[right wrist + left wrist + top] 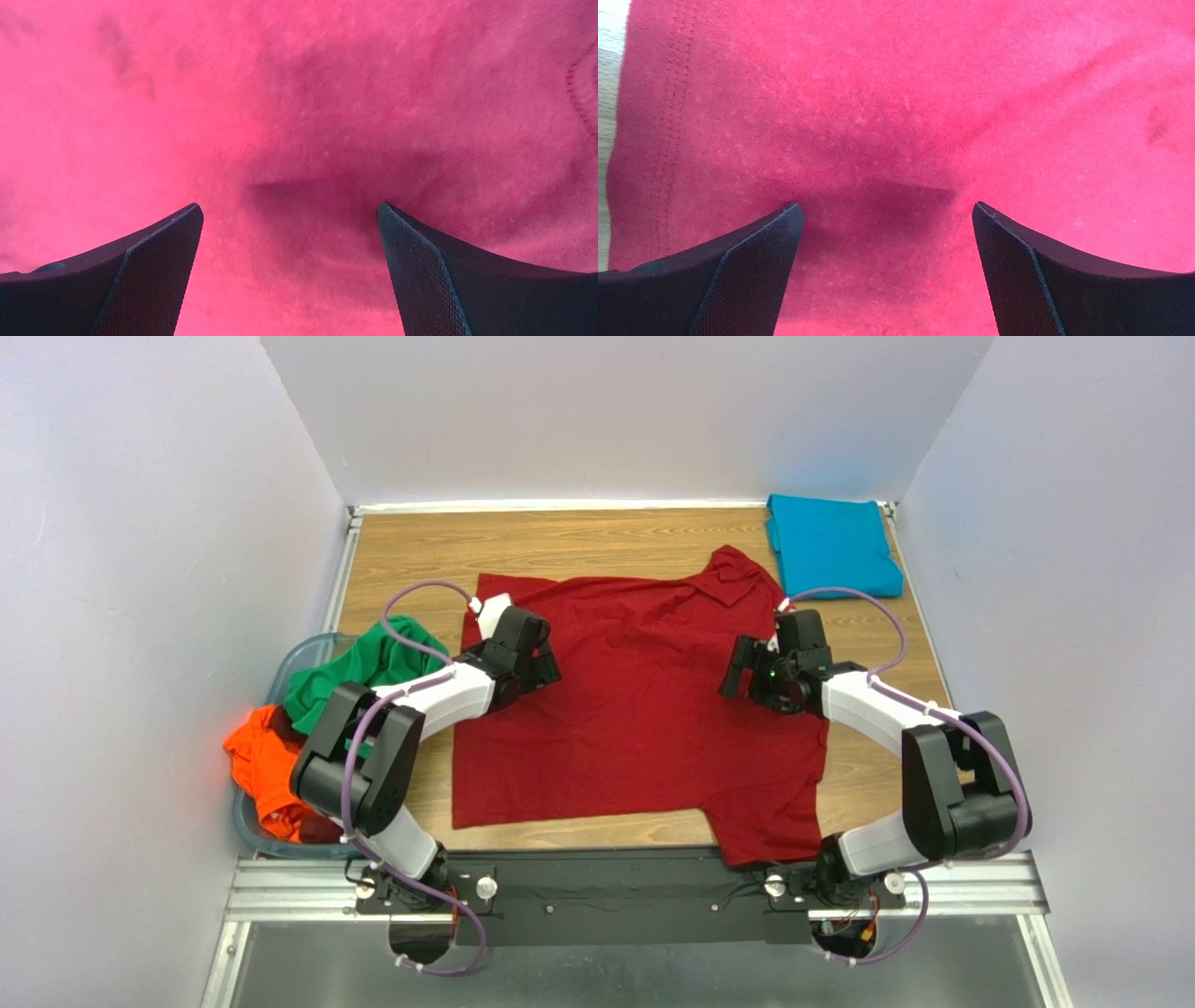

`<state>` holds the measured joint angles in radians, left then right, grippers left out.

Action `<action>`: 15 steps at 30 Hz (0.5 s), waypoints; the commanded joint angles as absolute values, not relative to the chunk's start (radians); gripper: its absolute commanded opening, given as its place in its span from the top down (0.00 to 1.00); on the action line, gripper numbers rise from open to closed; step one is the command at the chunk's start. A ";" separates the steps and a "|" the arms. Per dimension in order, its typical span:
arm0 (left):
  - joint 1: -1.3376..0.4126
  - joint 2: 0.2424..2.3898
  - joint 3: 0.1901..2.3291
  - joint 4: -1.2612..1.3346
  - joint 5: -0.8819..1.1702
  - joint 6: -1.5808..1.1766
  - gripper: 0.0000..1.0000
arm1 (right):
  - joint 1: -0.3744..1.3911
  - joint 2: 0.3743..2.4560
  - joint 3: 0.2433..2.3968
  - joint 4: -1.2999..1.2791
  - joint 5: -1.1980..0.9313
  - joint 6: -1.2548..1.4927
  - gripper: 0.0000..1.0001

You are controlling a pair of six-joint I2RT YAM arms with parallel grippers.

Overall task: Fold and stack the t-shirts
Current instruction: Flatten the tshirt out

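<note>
**A:** From the top, what do you see?
**B:** The red shirt (631, 721) lies flat on the tabletop (421, 546), collar to the right, hem to the left. The left hand (544, 669) and right hand (739, 675) are over it, wide open, holding nothing.
**A:** Left wrist?
**B:** Wide fingers (738, 280) just above red cloth.
**A:** Right wrist?
**B:** The same: wide fingers (456, 280), red cloth.

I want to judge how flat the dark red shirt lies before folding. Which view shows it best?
The top view. It shows the whole dark red shirt spread on the table, with its outline, sleeves and collar visible. The two wrist views show only close patches of its cloth with some stitching near the edges, and no outline.
</note>
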<state>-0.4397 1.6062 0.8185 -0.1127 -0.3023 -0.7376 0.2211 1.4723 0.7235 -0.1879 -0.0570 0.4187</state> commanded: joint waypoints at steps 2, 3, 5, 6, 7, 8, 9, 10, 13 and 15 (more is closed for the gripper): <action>-0.433 1.626 0.767 -0.152 -0.273 -0.752 0.02 | 0.221 1.453 0.600 -0.199 -0.116 0.479 0.00; -0.433 1.620 0.762 -0.153 -0.270 -0.752 0.02 | 0.221 1.442 0.583 -0.199 -0.126 0.485 0.00; -0.433 1.600 0.741 -0.161 -0.265 -0.755 0.02 | 0.224 1.390 0.534 -0.199 -0.149 0.514 0.00; -0.433 1.591 0.732 -0.167 -0.267 -0.758 0.02 | 0.225 1.372 0.519 -0.202 -0.149 0.521 0.00; -0.433 1.571 0.724 -0.172 -0.267 -0.759 0.02 | 0.227 1.347 0.506 -0.210 -0.147 0.546 0.00; -0.433 1.560 0.706 -0.179 -0.268 -0.765 0.02 | 0.232 1.301 0.483 -0.228 -0.147 0.558 0.00; -0.433 1.537 0.695 -0.178 -0.264 -0.767 0.02 | 0.232 1.272 0.474 -0.239 -0.149 0.569 0.00; -0.433 1.525 0.686 -0.178 -0.259 -0.770 0.02 | 0.236 1.246 0.466 -0.254 -0.147 0.592 0.00; -0.433 1.471 0.638 -0.181 -0.245 -0.782 0.02 | 0.241 1.148 0.437 -0.325 -0.167 0.621 0.00; -0.433 1.441 0.626 -0.193 -0.241 -0.785 0.02 | 0.245 1.100 0.433 -0.351 -0.175 0.630 0.00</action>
<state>-0.4393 1.4712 0.6785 -0.0853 -0.2810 -0.7544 0.2352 1.1591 0.4694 -0.1905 -0.1371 0.5686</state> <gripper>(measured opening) 0.983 0.997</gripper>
